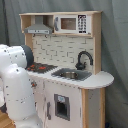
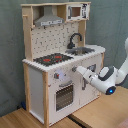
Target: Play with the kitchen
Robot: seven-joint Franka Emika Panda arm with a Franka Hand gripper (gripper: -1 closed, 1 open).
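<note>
The kitchen is seen filling the centre of both exterior views, standing upright on a wooden floor in front of a grey curtain. Its black and red stovetop is found at mid-height, with the sink and the black faucet beside it towards the second exterior view's right. A grey hood and a small microwave are placed along the top shelf. The windowed oven door is located in the lower centre of the second exterior view.

In the second exterior view the white arm is reached in from the right edge, and the tool is pointed at the front panel just above the oven door, near the knobs. The tool is apart, but it cannot be told whether the panel is touched.

In the first exterior view only the arm's bulky white body is shown at the lower left, in front of the kitchen's left side.
</note>
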